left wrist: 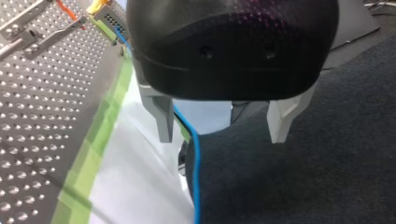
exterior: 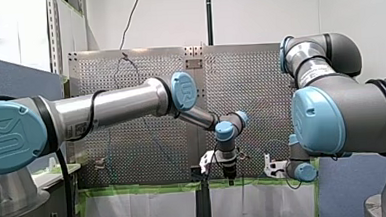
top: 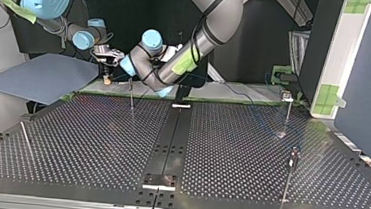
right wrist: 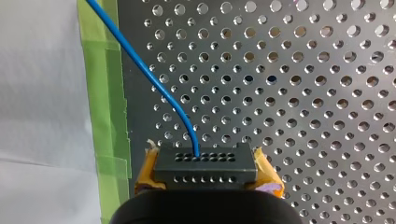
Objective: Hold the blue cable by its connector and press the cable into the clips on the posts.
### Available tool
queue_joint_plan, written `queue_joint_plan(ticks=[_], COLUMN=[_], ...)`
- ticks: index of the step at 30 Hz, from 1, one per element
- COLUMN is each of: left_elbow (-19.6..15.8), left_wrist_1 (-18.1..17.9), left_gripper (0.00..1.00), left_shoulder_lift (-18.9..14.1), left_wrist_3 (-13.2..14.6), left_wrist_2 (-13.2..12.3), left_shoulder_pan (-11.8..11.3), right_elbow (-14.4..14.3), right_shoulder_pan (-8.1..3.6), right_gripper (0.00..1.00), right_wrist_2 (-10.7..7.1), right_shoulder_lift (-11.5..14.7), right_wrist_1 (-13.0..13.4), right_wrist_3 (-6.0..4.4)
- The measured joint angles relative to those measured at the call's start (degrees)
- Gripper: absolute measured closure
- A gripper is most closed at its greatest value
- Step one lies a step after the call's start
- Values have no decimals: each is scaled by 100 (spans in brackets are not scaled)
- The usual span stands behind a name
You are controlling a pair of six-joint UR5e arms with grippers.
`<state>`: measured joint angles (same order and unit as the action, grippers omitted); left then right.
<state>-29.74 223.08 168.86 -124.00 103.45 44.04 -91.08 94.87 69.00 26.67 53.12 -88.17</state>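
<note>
Silver tubing, grey joints and sky-blue logo caps (exterior: pixel 183 91) mark my left arm (exterior: pixel 110 105) and my right arm (exterior: pixel 331 106); a black cable (exterior: pixel 65 193) runs along the left, green tape (top: pixel 187 62) bands it. Yellow pads (right wrist: pixel 145 171) tip my right gripper (right wrist: pixel 205 175).

My left arm (exterior: pixel 110 105) reaches in level across the front view. Its wrist (exterior: pixel 226 133) is bent so that the left jaws point straight down. The left jaws stand apart, and their pale fingers (left wrist: pixel 161 116) grip nothing. My right arm (exterior: pixel 331 106) is folded at the elbow, its wrist (exterior: pixel 303 172) low and near the left one. The right jaws, with yellow pads (right wrist: pixel 145 173), are clamped on the black connector (right wrist: pixel 205 165).
</note>
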Motion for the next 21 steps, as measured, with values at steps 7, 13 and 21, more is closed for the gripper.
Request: queue_joint_plan(ticks=[7, 13, 21], left_elbow=[149, 154, 98], left_wrist_1=[8, -19, -167], left_gripper=[0, 0, 0], left_shoulder_lift=[24, 26, 33], left_wrist_3=[56, 60, -1], left_wrist_2=[-6, -13, -31], left_shoulder_pan=[-40, -40, -27], right_elbow=[5, 6, 6], right_shoulder_pan=[0, 2, 16], right_gripper=[100, 100, 100], right_wrist_2=[0, 0, -16], right_shoulder_lift=[0, 0, -1], right_wrist_1=[6, 0, 19], right_wrist_3=[0, 0, -16])
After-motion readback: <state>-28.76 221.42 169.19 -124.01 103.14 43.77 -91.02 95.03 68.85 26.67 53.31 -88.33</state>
